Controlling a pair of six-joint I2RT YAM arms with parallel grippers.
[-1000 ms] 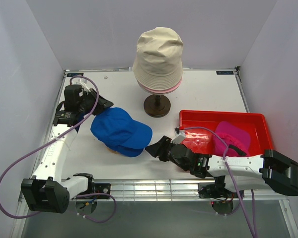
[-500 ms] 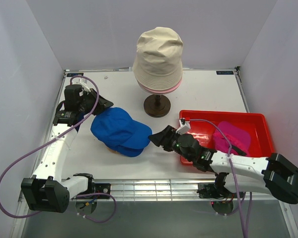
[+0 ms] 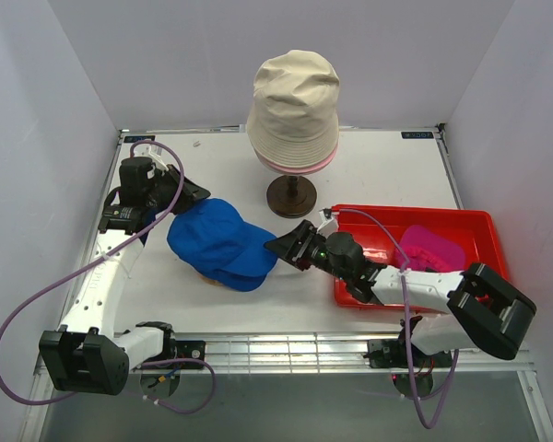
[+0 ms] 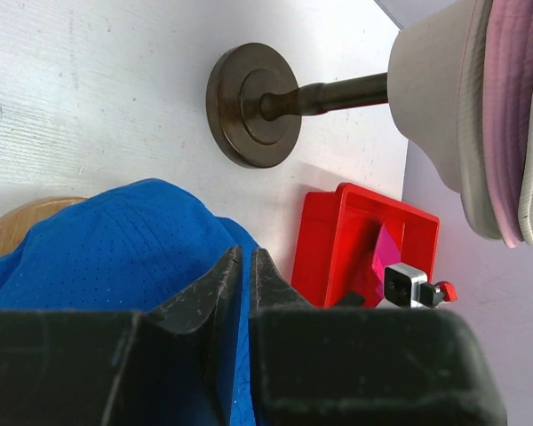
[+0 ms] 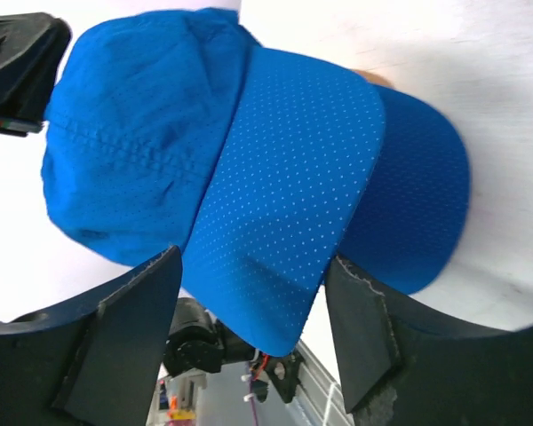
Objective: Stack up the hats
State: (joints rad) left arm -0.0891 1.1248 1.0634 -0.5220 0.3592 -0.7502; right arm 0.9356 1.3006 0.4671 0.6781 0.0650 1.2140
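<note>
The right gripper stands wide open, its jaws either side of the brim of the bright blue cap, which sits on a wooden block left of centre. At the cap's far-left edge the left gripper is drawn almost closed; whether it pinches cloth cannot be told. The magenta cap lies in a red tray at right. The beige bucket hat covers the pink bucket hat on the far stand.

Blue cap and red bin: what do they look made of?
Blue cap: soft matte fabric, probably synthetic; the brim shows tiny perforations and the crown has stitched seams. Red bin: likely hard plastic, smooth with a slight sheen.
</note>
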